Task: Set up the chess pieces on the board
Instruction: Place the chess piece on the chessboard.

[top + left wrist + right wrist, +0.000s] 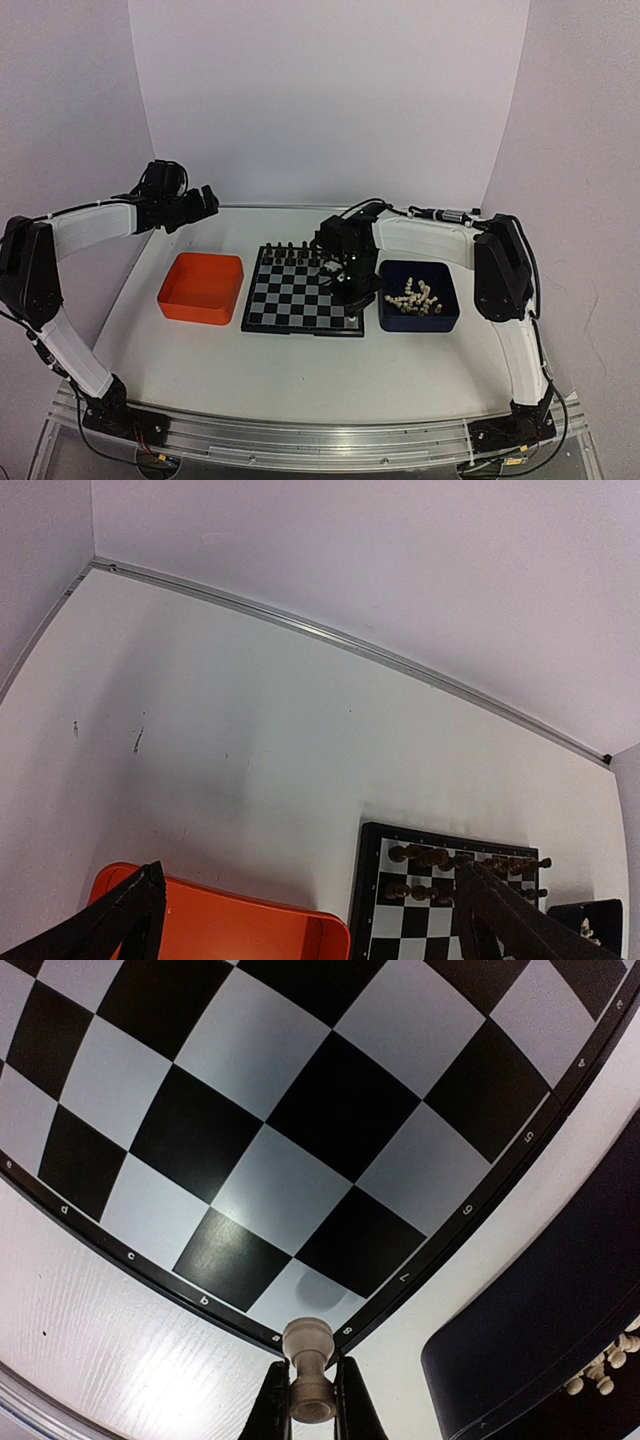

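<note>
The right tool (pixel 307 1403) pinches one cream chess piece (pixel 306 1344) just above the rim-side corner square of the board (pixel 330 1110). Released off-centre, it may topple onto the counter (pixel 120 1340). The left tool (pixel 198 206) hangs wide, empty.

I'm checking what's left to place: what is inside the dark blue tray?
A loose heap of cream-white chess pieces lies in the dark blue tray, toward its middle. Anything under the heap is covered, so the exact count cannot be told.

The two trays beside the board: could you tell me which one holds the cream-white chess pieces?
The dark blue tray, right of the board; the orange tray shows none.
</note>
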